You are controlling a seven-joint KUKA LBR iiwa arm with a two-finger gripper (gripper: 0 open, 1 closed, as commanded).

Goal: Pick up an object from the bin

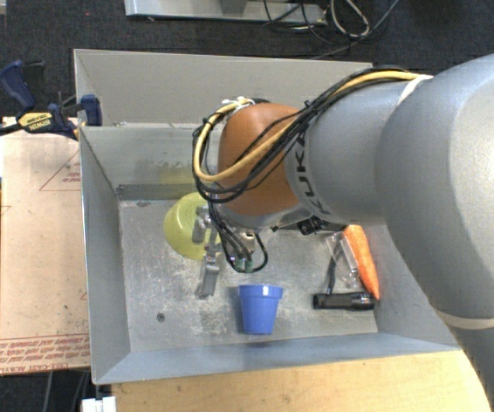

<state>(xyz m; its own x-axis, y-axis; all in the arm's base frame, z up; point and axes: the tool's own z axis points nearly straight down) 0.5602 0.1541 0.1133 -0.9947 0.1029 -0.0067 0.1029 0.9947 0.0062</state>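
Four loose things lie in the grey metal bin (103,256), one of each kind. One yellow-green bowl (181,223) sits at about 9 o'clock from the bin's middle, partly covered by the arm's wrist. One blue cup (258,308) lies on its side at 6 o'clock, near the front wall, its open mouth facing the back wall. One orange carrot-shaped piece (363,259) lies at 3 o'clock, running roughly from 12 to 6. One black-and-silver tool (341,292) lies at 4 o'clock, touching the carrot's lower end.

One arm reaches in from 3 o'clock, its orange wrist cover and looped cables hanging over the bin's middle. The gripper (206,273) is low over the floor at the bowl's 5 o'clock edge, just beside the bowl and at 10 o'clock from the blue cup, apart from that cup. Whether its jaws are spread or pressed together I cannot tell, and nothing can be seen pinched in them. The carrot and the tool lie well apart from the gripper.
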